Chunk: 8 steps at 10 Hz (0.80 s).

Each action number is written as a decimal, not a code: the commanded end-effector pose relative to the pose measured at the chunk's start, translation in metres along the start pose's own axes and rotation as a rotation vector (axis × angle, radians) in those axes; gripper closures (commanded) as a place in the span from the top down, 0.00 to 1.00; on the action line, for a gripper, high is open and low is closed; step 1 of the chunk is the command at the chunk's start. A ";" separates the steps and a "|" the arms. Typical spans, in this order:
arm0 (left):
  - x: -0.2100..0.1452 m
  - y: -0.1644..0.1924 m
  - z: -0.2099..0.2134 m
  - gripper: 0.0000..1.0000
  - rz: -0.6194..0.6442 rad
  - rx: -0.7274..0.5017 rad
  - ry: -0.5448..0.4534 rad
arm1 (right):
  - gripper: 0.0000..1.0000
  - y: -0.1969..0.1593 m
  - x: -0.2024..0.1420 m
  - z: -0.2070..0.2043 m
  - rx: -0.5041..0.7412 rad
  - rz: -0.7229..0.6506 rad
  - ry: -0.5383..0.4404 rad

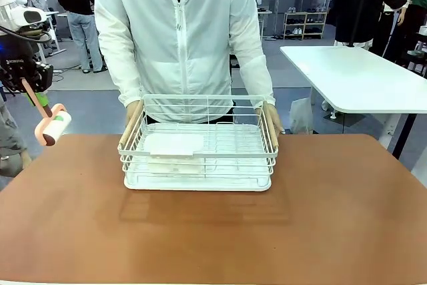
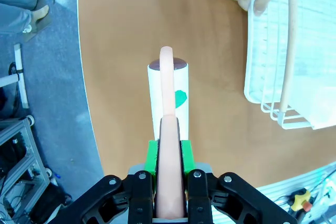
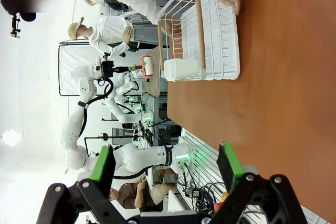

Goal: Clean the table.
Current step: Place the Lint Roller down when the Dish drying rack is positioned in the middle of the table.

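Left tool [image 2: 169,182]: you had it clamped on the lint roller [image 2: 167,98] handle, roll hanging over the worktop [image 1: 213,231] left edge, apparently ready to sweep.
Right tool [image 3: 165,169]: fingers spread, empty, held above the worktop.
Basket [image 1: 198,165]: mid-worktop; the person's hands [image 1: 270,121] gripped both ends, probably to lift it clear.
Worktop: reddish-brown, under the basket.

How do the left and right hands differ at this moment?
The left hand is shut on the pink handle of a lint roller; the right hand is open and holds nothing. The left hand hangs over the table's left edge, roller above the surface, while the right hand looks along the table toward the basket the person grips. Both are black with green pads.
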<state>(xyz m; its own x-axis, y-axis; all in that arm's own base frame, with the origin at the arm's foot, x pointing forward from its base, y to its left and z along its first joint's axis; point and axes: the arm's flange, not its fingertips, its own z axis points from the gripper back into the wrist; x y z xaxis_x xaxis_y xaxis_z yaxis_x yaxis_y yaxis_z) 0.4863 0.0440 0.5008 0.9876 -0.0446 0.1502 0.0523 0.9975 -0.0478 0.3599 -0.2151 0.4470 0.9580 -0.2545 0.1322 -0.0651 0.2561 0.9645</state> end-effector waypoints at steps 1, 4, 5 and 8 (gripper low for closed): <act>0.000 0.000 0.003 0.21 0.007 0.011 -0.010 | 1.00 0.002 0.000 0.000 0.006 0.007 -0.003; 0.000 0.000 0.003 0.21 0.007 0.011 -0.010 | 1.00 0.002 0.000 0.000 0.006 0.007 -0.003; 0.000 0.000 0.003 0.21 0.007 0.011 -0.010 | 1.00 0.002 0.000 0.000 0.006 0.007 -0.003; 0.000 0.000 0.003 0.21 0.007 0.011 -0.010 | 1.00 0.002 0.000 0.000 0.006 0.007 -0.003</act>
<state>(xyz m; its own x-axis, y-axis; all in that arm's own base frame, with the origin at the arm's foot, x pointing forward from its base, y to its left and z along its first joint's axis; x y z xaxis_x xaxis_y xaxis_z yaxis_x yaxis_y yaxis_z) 0.4863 0.0440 0.5008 0.9876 -0.0446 0.1502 0.0523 0.9975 -0.0478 0.3599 -0.2151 0.4470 0.9580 -0.2545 0.1322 -0.0651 0.2561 0.9645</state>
